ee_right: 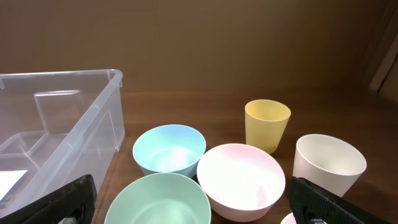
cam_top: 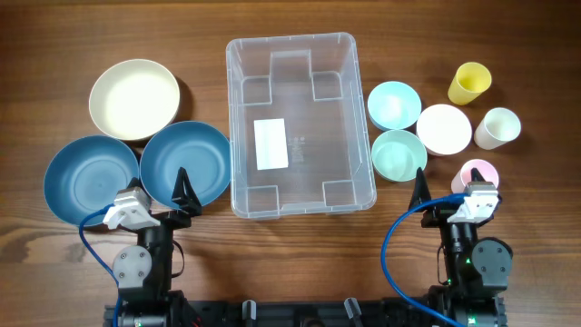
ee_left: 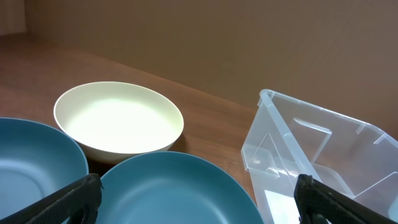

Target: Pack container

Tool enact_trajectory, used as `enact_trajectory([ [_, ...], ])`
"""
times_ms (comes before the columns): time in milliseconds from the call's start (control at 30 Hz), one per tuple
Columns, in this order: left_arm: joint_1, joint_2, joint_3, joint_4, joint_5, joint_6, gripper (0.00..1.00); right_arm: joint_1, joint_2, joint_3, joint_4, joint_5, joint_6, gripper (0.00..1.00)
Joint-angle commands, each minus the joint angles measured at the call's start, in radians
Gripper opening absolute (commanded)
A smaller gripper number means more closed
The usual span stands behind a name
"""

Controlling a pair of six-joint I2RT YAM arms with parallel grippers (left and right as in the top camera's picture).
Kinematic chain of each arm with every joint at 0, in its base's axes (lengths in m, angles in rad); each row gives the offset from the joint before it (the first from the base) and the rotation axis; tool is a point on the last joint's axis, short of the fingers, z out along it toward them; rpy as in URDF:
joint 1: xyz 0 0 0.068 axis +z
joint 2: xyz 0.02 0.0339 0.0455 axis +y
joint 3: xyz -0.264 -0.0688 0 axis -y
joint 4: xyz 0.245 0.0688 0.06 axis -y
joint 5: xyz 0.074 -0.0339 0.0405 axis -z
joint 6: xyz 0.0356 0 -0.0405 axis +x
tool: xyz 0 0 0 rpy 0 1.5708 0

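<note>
The clear container [cam_top: 313, 154] stands empty at the table's middle, with a white label on its bottom. It also shows in the left wrist view [ee_left: 311, 143] and the right wrist view [ee_right: 56, 124]. My left gripper [cam_top: 162, 191] is open and empty at the near left, over the edge of a blue bowl [cam_top: 186, 162]; in its wrist view the jaws [ee_left: 196, 199] straddle that bowl [ee_left: 174, 190]. My right gripper [cam_top: 451, 186] is open and empty at the near right, its jaws [ee_right: 189, 199] above the gap between a mint bowl [ee_right: 158, 199] and a pink cup.
On the left are a cream bowl [cam_top: 134, 98] and a second blue bowl [cam_top: 91, 180]. On the right are a light blue bowl [cam_top: 393, 104], the mint bowl [cam_top: 398, 154], a white bowl [cam_top: 443, 128], a yellow cup [cam_top: 469, 82], a white cup [cam_top: 497, 127] and the pink cup [cam_top: 477, 171].
</note>
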Motion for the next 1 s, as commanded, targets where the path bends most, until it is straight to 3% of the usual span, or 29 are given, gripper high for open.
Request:
enact_trajectory([
  [0, -0.002, 0.004, -0.009, 0.004, 0.016, 0.024, 1.00, 0.006, -0.012, -0.004, 0.002, -0.016, -0.012, 1.00],
  [500, -0.002, 0.004, -0.009, 0.008, 0.006, 0.020, 1.00, 0.006, -0.012, -0.004, 0.062, 0.013, -0.036, 1.00],
  [700, -0.002, 0.005, 0.007, 0.159, 0.005, 0.021, 1.00, 0.006, -0.011, 0.014, 0.166, -0.026, -0.039, 1.00],
  [833, -0.002, 0.043, 0.121, 0.163, 0.004, 0.025, 1.00, 0.006, 0.043, 0.097, 0.179, 0.023, -0.040, 1.00],
  [967, -0.002, 0.217, 0.337, 0.091, 0.003, 0.070, 1.00, 0.005, 0.269, 0.288, 0.174, 0.068, -0.083, 1.00],
])
